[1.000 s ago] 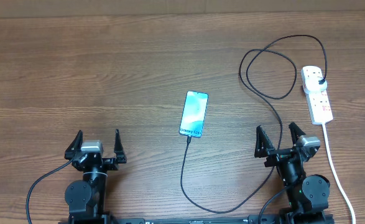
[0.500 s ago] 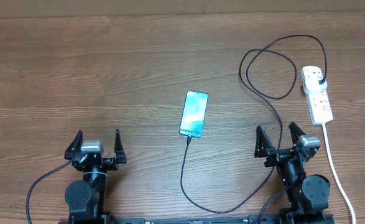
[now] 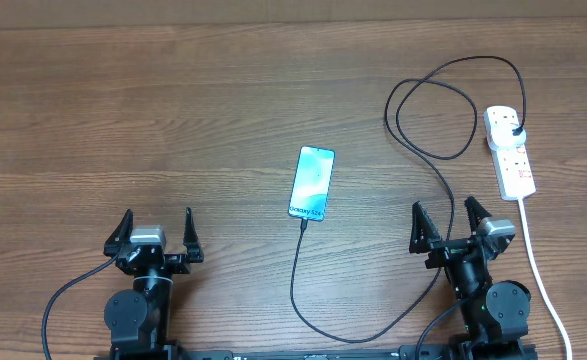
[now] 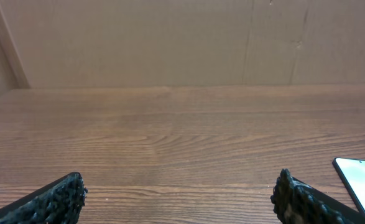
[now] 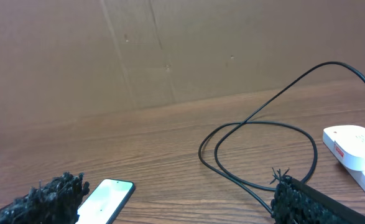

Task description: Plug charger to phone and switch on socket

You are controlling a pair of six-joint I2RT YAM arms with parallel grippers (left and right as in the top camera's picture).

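Black arms [image 3: 133, 312], grey wrist blocks [image 3: 146, 237], knobbly black pincer fingers [image 4: 56, 200]

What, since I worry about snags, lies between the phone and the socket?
Only the charger, its cable looped on the table, between phone and socket; the overhead view shows it.

Table [image 3: 173, 120]: brown wood-grain top, grain running left to right, with long plank seams. It fills nearly the whole overhead frame.
Wall [image 4: 138, 43]: plain tan board, matte. It meets the table's far edge across the middle of both wrist views. From overhead it shows as a thin pale strip [image 3: 273, 10] along the top edge.
Vertical seam [image 4: 249, 43]: right of centre, left wrist view.
Slanted joint [image 4: 5, 43]: upper left, same view.
Small dark marks [image 5: 168, 65]: on the board, right wrist view.
Light: even and soft, with a faint sheen on the wood.
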